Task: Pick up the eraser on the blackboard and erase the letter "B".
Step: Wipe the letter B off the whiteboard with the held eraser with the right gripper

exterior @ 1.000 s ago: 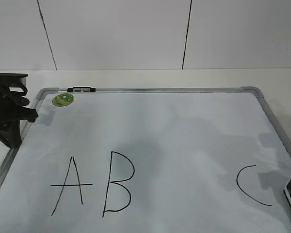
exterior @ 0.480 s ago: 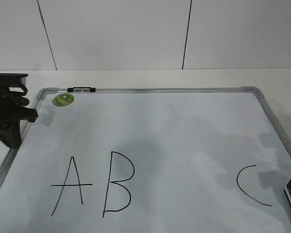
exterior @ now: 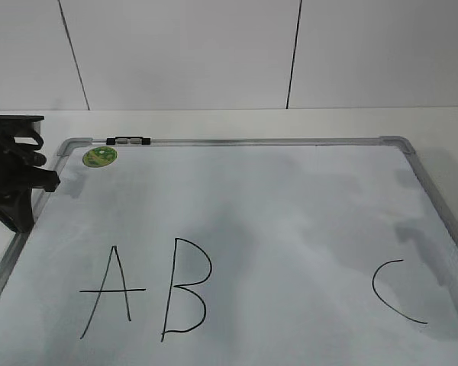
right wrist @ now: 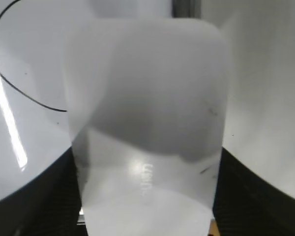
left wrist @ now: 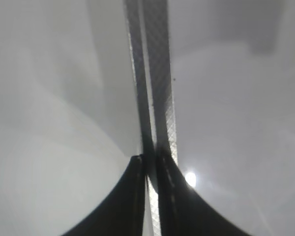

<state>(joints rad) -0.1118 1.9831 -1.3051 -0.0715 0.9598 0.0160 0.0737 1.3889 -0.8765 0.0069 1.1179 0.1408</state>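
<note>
The blackboard (exterior: 290, 206) lies flat with the black letter "B" (exterior: 185, 288) near its front left. The eraser (right wrist: 147, 118), white and glossy with faint grey lettering, fills the right wrist view. My right gripper (right wrist: 147, 155) is shut on the eraser, one dark jaw against each side, beside part of the "C" (right wrist: 19, 83). The right gripper is out of the exterior view. My left gripper (left wrist: 150, 160) is shut and empty over the board's left frame (left wrist: 157, 73). Its arm (exterior: 11, 183) stands at the board's left edge.
The "A" (exterior: 111, 293) is left of the "B", and the "C" (exterior: 397, 293) is at the front right. A green sticker (exterior: 100, 157) and a small black-and-silver clip (exterior: 128, 140) sit at the board's back left. A white wall rises behind.
The right gripper, seen earlier at the exterior view's lower right edge, has left that view, and its shadow on the board has shifted. The left arm has not moved.
</note>
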